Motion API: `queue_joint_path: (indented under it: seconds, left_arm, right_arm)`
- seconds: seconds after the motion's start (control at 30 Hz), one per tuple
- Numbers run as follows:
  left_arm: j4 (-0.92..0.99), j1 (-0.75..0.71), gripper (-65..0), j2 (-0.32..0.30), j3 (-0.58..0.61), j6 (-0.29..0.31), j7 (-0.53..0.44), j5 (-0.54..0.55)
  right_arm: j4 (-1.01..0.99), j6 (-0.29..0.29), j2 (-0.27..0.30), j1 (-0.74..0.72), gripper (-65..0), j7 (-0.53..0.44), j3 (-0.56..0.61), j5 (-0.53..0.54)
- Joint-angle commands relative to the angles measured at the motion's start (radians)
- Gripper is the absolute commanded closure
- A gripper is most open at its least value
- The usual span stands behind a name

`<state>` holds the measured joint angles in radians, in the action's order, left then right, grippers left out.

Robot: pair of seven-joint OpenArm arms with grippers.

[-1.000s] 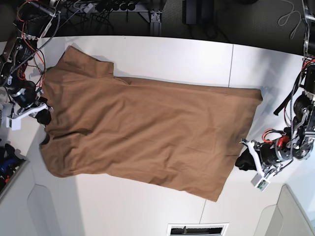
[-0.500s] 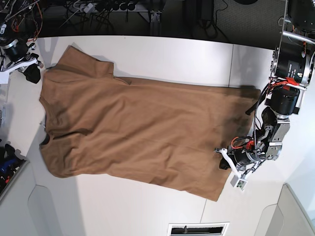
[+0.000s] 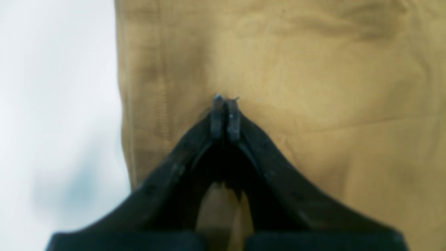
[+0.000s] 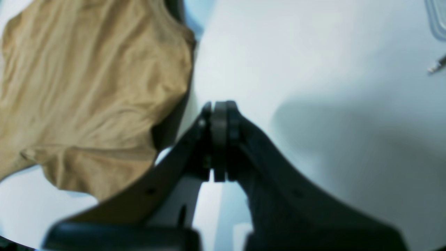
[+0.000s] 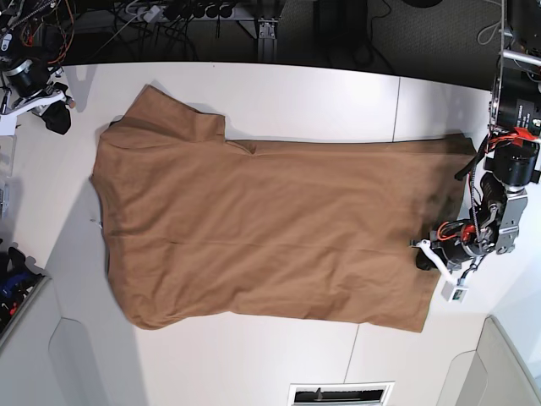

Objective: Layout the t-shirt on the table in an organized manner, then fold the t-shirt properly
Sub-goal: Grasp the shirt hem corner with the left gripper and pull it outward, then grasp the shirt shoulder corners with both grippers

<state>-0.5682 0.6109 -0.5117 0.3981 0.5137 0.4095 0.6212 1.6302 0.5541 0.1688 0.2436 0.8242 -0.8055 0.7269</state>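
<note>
Base view is showing the t-shirt [image 5: 270, 228] lying flat on the white bench [image 5: 254, 93], its long axis running left to right across the picture, collar and sleeves at the left end, hem at the right end. Fabric is looking mostly smooth, with shallow creases only.

Left end effector [image 5: 425, 256] is sitting at the hem end, on the right of this view. Left wrist view is showing its two black fingertips [image 3: 217, 115] pressed together with a fold of tan cloth nipped between them, just inside the stitched hem edge; the garment is stretching away beyond the tips.

Right end effector [image 5: 57, 114] is standing at the far left corner of the bench, apart from the shirt. Right wrist view is showing its fingers pressed together on nothing, with a sleeve lying off to the left of them and bare bench ahead.

Judgement: layout is appearing close to complete. Any coming tug along the long axis is depending on the left arm, which is already at the hem; the right arm is nearer the shoulder end but is needing to reach the sleeve before folding.
</note>
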Motion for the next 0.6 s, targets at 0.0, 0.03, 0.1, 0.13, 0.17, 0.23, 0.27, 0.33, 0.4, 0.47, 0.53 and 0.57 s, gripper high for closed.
queue_joint_path:
  seconds: [0.0, 0.03, 0.1, 0.13, 0.17, 0.23, 0.27, 0.33, 0.4, 0.47, 0.53, 0.57]
  left_arm:
    - [-0.002, -0.002, 0.0, -0.025, 0.0, 0.008, 0.044, -0.005]
    - [-0.002, -0.013, 0.0, -0.037, 0.0, 0.035, 0.043, 0.025]
    - [-0.003, -0.025, -0.8, -0.055, 0.0, 0.097, 0.045, 0.089]
    - [-0.003, -0.027, -5.4, -0.062, 0.0, 0.122, 0.048, 0.123]
    - [-0.007, -0.027, -10.6, -0.069, 0.0, 0.147, 0.062, 0.159]
    - [-0.031, -0.027, -20.5, -0.087, -0.008, 0.184, 0.114, 0.239]
    - [-0.05, -0.027, -24.1, -0.093, -0.024, 0.184, 0.151, 0.27]
    - [-0.089, -0.027, -26.8, -0.108, -0.077, 0.184, 0.237, 0.327]
    - [-0.121, -0.027, -26.8, -0.127, -0.141, 0.184, 0.325, 0.404]
    - [-0.145, -0.028, -26.8, -0.151, -0.198, 0.184, 0.396, 0.47]
    - [-0.161, -0.032, -26.9, -0.176, -0.246, 0.184, 0.454, 0.518]
    - [-0.165, -0.035, -26.9, -0.19, -0.262, 0.184, 0.48, 0.541]
  right_arm:
    - [0.019, 0.008, 0.016, -0.005, 0.0, -0.02, -0.006, 0.022]
    - [0.019, 0.008, 0.016, -0.005, 0.0, -0.02, -0.006, 0.022]
    - [0.019, 0.013, 0.016, -0.005, 0.0, -0.02, -0.006, 0.034]
    - [0.019, 0.02, 0.016, -0.005, 0.0, -0.02, -0.006, 0.044]
    - [0.02, 0.023, 0.016, -0.005, 0.0, -0.02, -0.006, 0.05]
    - [0.027, 0.023, 0.016, -0.004, 0.0, -0.018, -0.006, 0.07]
    - [0.034, 0.023, 0.016, -0.005, 0.0, -0.015, -0.006, 0.075]
    - [0.058, 0.022, 0.016, -0.004, 0.0, -0.003, -0.006, 0.075]
    - [0.082, 0.022, 0.016, -0.001, -8.8, 0.024, -0.006, 0.082]
    - [0.098, 0.022, 0.013, 0.012, -22.8, 0.038, -0.006, 0.106]
    - [0.102, 0.023, 0.008, 0.031, -31.4, 0.043, -0.006, 0.131]
    - [0.102, 0.023, 0.002, 0.038, -32.9, 0.043, -0.006, 0.134]
